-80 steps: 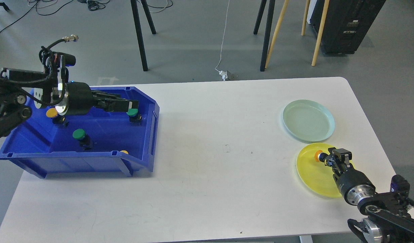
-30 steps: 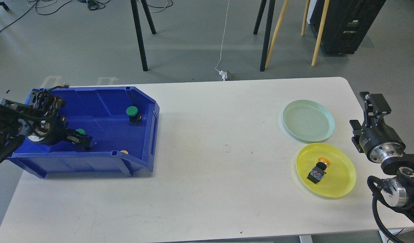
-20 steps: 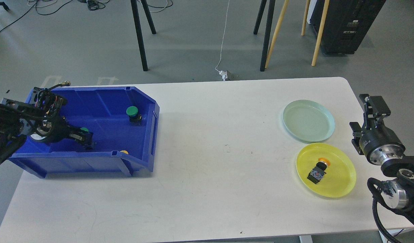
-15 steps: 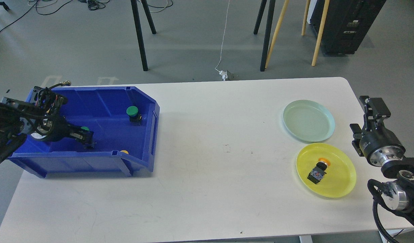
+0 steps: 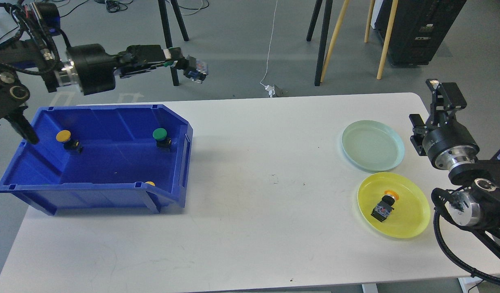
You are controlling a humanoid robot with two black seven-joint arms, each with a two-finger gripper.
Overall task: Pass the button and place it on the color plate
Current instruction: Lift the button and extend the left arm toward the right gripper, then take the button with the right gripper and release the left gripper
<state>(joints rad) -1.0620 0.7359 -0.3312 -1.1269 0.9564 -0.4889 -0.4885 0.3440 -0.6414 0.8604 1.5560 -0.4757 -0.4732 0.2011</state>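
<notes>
My left gripper [image 5: 176,62] is raised high beyond the far edge of the blue bin [image 5: 38,195]. It is shut on a green button [image 5: 193,71], whose black body sticks out to the right. In the bin lie a yellow-capped button [image 5: 64,137], a green-capped button [image 5: 160,134] and a yellow cap [image 5: 150,183] half hidden by the front wall. A yellow plate [image 5: 413,211] at the right holds an orange-capped button [image 5: 383,206]. A pale green plate [image 5: 372,144] behind it is empty. My right gripper [image 5: 431,110] is open and empty, to the right of the green plate.
The bin takes up the table's left end, the two plates its right end. The white table [image 5: 266,211] is bare between them. Black and wooden legs stand on the floor behind the table's far edge.
My left gripper closed on the green button low in the bin, then lifted it high and to the right. My right arm rose well up and moved some way aside.
</notes>
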